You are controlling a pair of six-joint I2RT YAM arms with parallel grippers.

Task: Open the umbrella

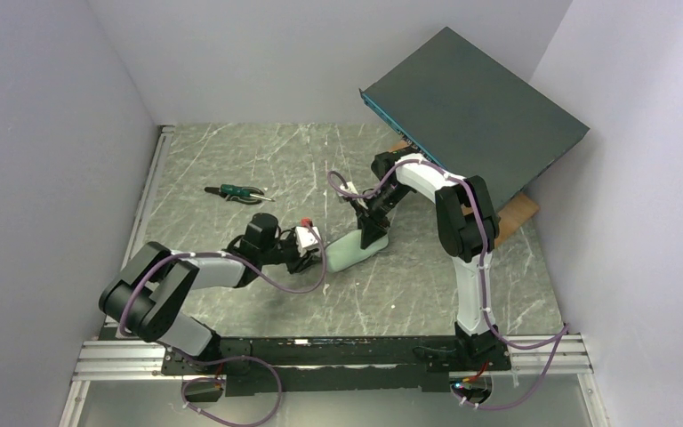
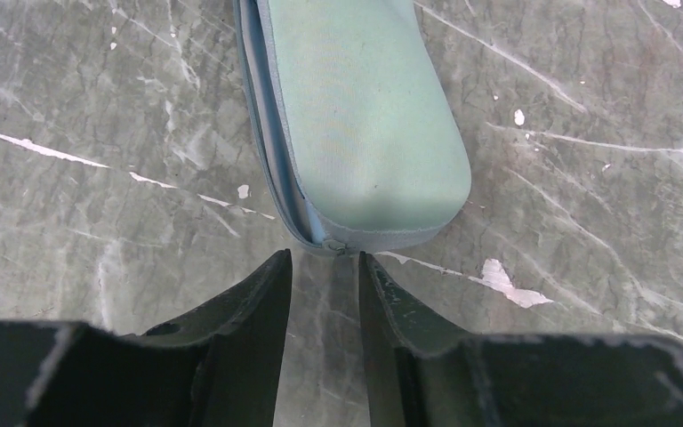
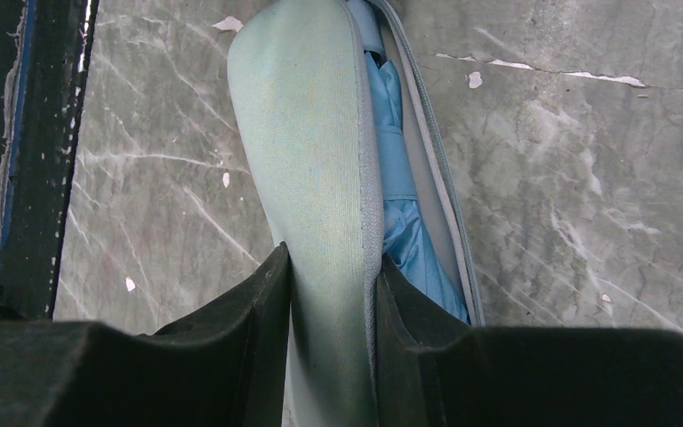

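Observation:
A pale grey-green oblong case (image 1: 353, 252) lies mid-table, partly unzipped. In the right wrist view its lid (image 3: 311, 151) is lifted, and the folded sky-blue umbrella (image 3: 400, 205) lies inside; its shaft and handle are hidden. My right gripper (image 1: 373, 233) is shut on the lid's edge (image 3: 331, 253), with one finger outside it and one inside against the fabric. My left gripper (image 1: 318, 256) is at the case's near rounded end (image 2: 365, 116). Its jaws (image 2: 325, 258) are narrowly open and empty. The zipper pull (image 2: 335, 246) sits just beyond the tips.
A big dark-grey flat box (image 1: 471, 98) leans tilted at the back right over a wooden board (image 1: 516, 213); the table's dark front edge shows in the right wrist view (image 3: 27, 133). A green-handled tool (image 1: 236, 191) lies at the back left. Walls close in on both sides.

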